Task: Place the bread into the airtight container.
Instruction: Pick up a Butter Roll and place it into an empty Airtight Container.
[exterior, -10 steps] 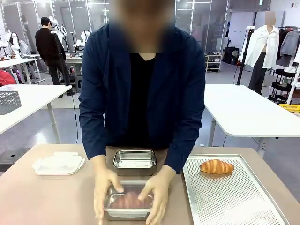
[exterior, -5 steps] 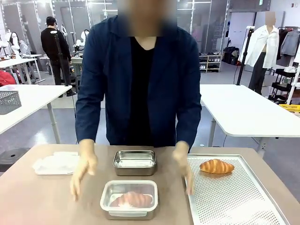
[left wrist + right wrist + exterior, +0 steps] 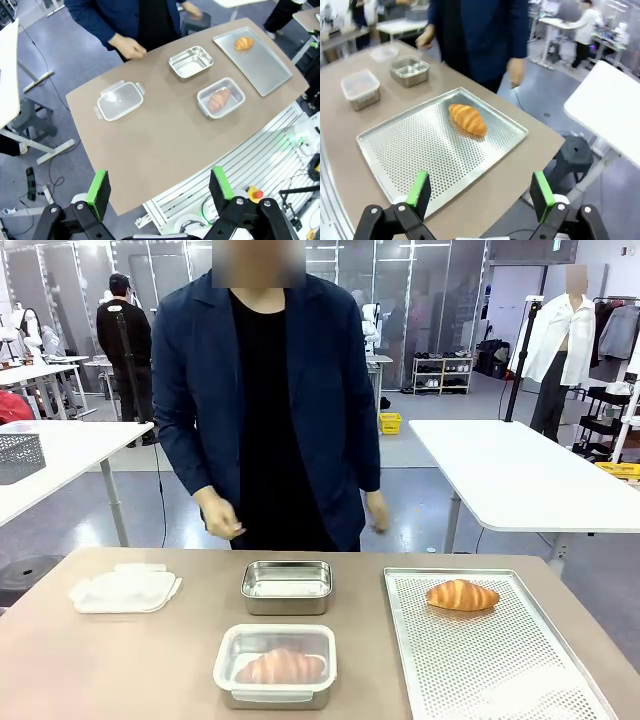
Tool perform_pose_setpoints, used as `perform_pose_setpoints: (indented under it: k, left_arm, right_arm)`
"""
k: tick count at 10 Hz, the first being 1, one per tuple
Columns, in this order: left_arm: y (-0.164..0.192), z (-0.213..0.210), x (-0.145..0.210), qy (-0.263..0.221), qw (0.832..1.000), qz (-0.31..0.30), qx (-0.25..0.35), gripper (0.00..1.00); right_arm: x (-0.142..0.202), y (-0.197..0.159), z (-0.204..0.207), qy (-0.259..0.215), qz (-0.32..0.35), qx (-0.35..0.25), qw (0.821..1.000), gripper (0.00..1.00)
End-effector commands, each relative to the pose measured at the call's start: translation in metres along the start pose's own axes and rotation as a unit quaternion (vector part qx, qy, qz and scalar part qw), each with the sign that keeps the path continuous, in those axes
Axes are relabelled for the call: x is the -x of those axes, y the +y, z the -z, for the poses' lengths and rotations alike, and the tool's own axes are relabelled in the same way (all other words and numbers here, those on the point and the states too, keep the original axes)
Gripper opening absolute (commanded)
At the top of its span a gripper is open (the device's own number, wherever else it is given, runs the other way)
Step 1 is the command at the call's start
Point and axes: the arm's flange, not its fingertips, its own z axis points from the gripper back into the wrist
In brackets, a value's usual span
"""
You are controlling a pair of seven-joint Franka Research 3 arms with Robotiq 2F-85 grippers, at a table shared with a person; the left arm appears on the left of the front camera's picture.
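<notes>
The left gripper [image 3: 160,187] hangs high over the near edge of the bench [image 3: 150,145], its jaws spread wide and holding nothing. The right gripper [image 3: 480,192] is just as wide apart and empty, poised off the corner of the perforated tray [image 3: 420,150]. One croissant [image 3: 467,119] lies alone on that tray, on the right arm's side, probably so that arm can take it without reaching across. Toward the middle of the bench stands a steel container [image 3: 287,585], open and empty; it looks set there to receive this piece. Well to its left lies a clear lid [image 3: 125,589], kept aside so the opening stays free. Nearest the robot sits the lidded container [image 3: 276,665] with a second croissant [image 3: 282,667] showing through its translucent cover. That half of the job looks done, and the box reads as closed, though the clips are too small to tell. The person [image 3: 265,420] stands at the far side with both hands lifted off the bench, leaving the space clear.
</notes>
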Motion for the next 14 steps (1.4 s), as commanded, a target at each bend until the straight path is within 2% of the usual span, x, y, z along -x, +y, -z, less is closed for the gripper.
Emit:
perform_pose_setpoints:
  k: [1,3,4,7,8,9,10,11,12,14]
  left_arm:
    - [-0.002,-0.004,0.0,0.002,1.0,0.009,0.003,1.0]
    - [-0.002,-0.004,0.0,0.002,1.0,0.009,0.003,1.0]
    - [-0.002,-0.004,0.0,0.002,1.0,0.009,0.003,1.0]
    - [-0.002,-0.004,0.0,0.002,1.0,0.009,0.003,1.0]
    - [-0.002,-0.004,0.0,0.002,1.0,0.009,0.003,1.0]
    - [-0.002,-0.004,0.0,0.002,1.0,0.009,0.003,1.0]
    - [-0.002,-0.004,0.0,0.002,1.0,0.009,0.003,1.0]
    - [-0.002,-0.004,0.0,0.002,1.0,0.009,0.003,1.0]
    - [-0.002,-0.004,0.0,0.002,1.0,0.009,0.003,1.0]
    - [-0.002,-0.004,0.0,0.002,1.0,0.009,0.003,1.0]
  right_arm:
    - [-0.086,0.004,0.038,0.066,-0.089,-0.059,0.992,1.0]
    - [-0.151,-0.002,0.1,0.14,-0.141,-0.118,0.973,1.0]
    - [-0.18,0.005,0.147,0.193,-0.175,-0.152,0.953,1.0]
    - [-0.204,0.031,0.24,0.287,-0.223,-0.199,0.91,1.0]
    - [-0.202,0.036,0.267,0.32,-0.236,-0.202,0.895,1.0]
    - [-0.193,0.039,0.289,0.369,-0.256,-0.165,0.878,1.0]
    - [-0.183,0.046,0.31,0.4,-0.279,-0.146,0.861,1.0]
    - [-0.174,0.049,0.327,0.395,-0.279,-0.154,0.862,1.0]
    - [-0.161,0.047,0.343,0.418,-0.289,-0.124,0.852,1.0]
    - [-0.126,0.033,0.379,0.427,-0.291,-0.122,0.847,1.0]
